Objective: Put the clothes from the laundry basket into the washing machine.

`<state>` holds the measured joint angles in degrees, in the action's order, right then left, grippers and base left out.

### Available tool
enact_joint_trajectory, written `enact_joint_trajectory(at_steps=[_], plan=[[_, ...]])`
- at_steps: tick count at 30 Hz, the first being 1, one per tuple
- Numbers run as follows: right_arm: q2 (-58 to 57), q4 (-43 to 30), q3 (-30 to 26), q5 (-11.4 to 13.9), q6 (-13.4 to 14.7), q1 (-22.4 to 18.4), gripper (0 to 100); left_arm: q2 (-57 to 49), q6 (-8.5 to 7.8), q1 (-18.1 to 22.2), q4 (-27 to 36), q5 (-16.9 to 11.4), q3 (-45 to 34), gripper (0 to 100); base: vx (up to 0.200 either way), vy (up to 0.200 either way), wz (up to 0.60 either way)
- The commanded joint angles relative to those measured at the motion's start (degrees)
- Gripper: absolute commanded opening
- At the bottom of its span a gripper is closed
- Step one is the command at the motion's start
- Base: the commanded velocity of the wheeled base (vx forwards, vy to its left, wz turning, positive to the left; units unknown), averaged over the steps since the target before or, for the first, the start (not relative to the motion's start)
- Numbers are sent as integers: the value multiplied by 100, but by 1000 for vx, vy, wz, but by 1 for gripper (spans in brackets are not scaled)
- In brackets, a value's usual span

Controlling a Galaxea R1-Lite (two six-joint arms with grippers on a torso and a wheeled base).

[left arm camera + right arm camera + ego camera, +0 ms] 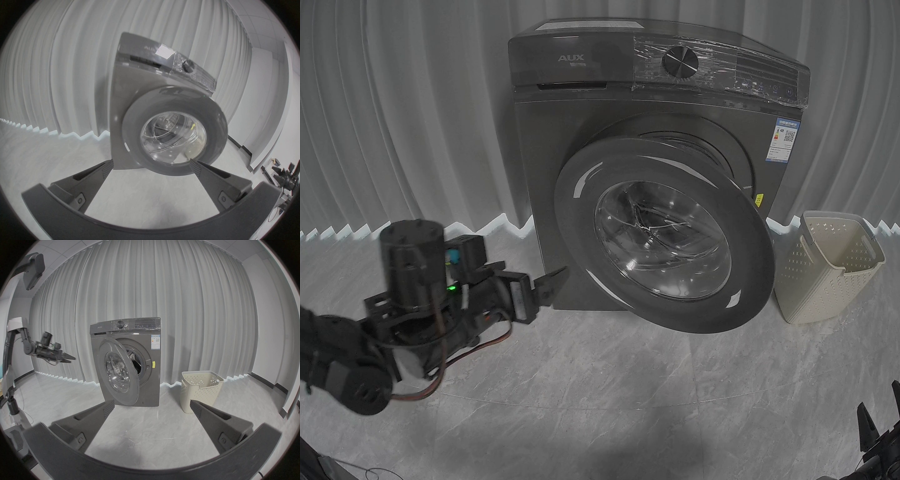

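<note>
Washing machine (550,156) stands at twelve o'clock. Left claw (151,160), at eight, is spread, facing the partly open door (662,240). Laundry basket (831,281), at three, seems empty, bottom hidden. Right claw (152,402), at five, is spread.

Washing machine (562,187): dark grey front-loader standing on the floor (612,387), back to the curtain (394,112). Its round glass-windowed door (665,234) hangs partly open. Laundry basket (831,269): cream, perforated plastic, on the floor just beside the machine's right.
</note>
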<state>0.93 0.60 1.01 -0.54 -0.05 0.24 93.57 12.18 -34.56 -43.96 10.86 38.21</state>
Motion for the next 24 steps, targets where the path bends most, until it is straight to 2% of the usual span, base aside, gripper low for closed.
enact_joint_trajectory(at_steps=[1,2,3,4,8,14,17,20,21,22,24], plan=[[-93,11,-101,-8,5,-7,100,-3539,-330,-7,160,513,-2608,100,0,0,0],[-93,11,-101,-8,5,-7,100,-3539,-330,-7,160,513,-2608,100,0,0,0],[-93,2,-101,-17,5,-7,100,-4181,-392,46,283,680,-3030,100,0,0,0],[-93,11,-101,-17,5,-7,100,-4480,-444,204,362,698,-3188,100,0,0,0],[-93,11,-101,-25,-13,-16,100,-5482,-594,1004,836,575,-3583,100,0,0,0],[-93,2,-101,10,5,-7,100,-6730,-787,1786,1900,452,-3821,100,0,0,0],[-93,2,-101,1,58,-7,100,-7485,-787,2129,2392,241,-3821,100,0,0,0],[-93,2,-101,-17,66,-7,100,-8364,-805,2727,3192,-5,-3821,100,0,0,0],[-93,2,-101,-8,66,-7,100,-8417,-814,2762,3245,-23,-3821,100,0,0,0],[-93,2,-101,-8,49,-7,100,-8936,-919,3008,3816,-286,-3821,100,0,0,0],[-93,-7,-101,10,40,-7,100,-8857,-822,3025,3992,-392,-3821,100,0,0,0]])
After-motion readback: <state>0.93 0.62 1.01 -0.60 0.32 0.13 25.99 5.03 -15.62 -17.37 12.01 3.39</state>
